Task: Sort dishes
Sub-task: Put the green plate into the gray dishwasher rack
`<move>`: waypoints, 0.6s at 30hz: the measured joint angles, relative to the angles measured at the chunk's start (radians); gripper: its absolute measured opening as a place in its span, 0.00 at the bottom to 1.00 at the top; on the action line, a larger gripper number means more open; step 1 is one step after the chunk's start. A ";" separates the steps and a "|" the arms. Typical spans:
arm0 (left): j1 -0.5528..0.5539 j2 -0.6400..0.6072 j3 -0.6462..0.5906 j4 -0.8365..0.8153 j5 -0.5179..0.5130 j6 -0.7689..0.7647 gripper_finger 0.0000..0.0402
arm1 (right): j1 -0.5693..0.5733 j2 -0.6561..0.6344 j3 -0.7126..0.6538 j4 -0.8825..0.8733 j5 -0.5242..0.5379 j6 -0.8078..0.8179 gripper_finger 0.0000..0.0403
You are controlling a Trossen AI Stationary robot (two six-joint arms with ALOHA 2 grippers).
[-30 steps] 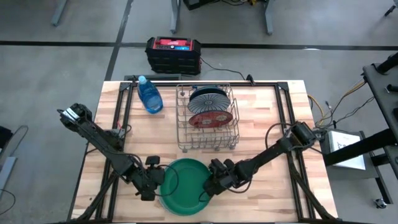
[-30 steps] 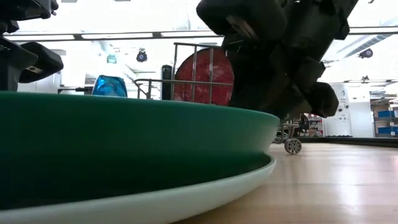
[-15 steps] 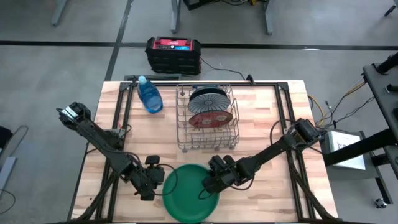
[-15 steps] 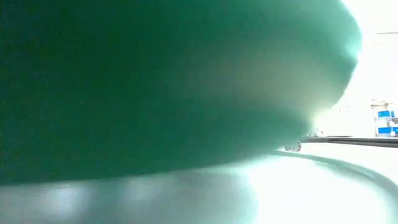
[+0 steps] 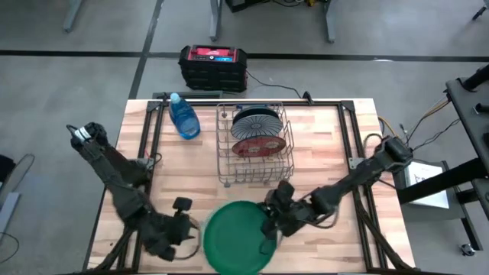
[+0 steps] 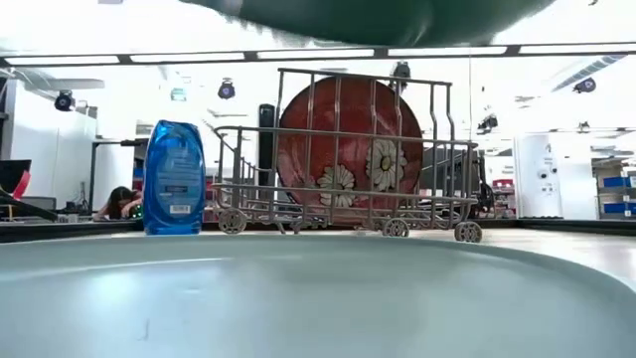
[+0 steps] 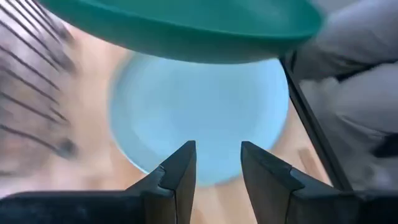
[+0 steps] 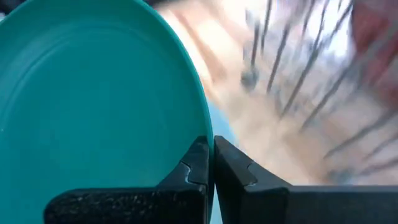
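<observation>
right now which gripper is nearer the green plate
Right. The right gripper is shut on the green plate's rim, holding it lifted; the left gripper sits just beside its opposite edge, not touching.

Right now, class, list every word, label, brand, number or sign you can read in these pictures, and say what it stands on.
No text can be read.
Blue bottle: a label with print, too small to read.
Red-topped black box on the floor behind the table: a label, too small to read.
Red plate in the wire rack: flower marks only, no writing.
</observation>
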 joint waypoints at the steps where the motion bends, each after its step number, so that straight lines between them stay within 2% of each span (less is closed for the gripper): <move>1: -0.025 -0.002 0.027 -0.023 -0.056 0.019 0.29 | 0.012 -0.025 0.001 -0.013 0.048 -0.040 0.00; 5: -0.122 0.002 0.135 -0.110 -0.304 0.099 0.29 | 0.035 -0.129 0.011 -0.021 0.219 -0.260 0.00; 8: -0.163 0.013 0.195 -0.139 -0.408 0.168 0.29 | 0.035 -0.209 0.029 -0.011 0.298 -0.490 0.00; 13: -0.174 0.014 0.233 -0.150 -0.423 0.236 0.29 | 0.014 -0.309 0.050 0.075 0.436 -0.963 0.00; 16: -0.174 0.015 0.226 -0.154 -0.426 0.271 0.29 | -0.035 -0.367 0.051 0.206 0.428 -1.262 0.00; 18: -0.174 0.015 0.221 -0.175 -0.447 0.285 0.29 | -0.076 -0.405 0.051 0.278 0.374 -1.446 0.00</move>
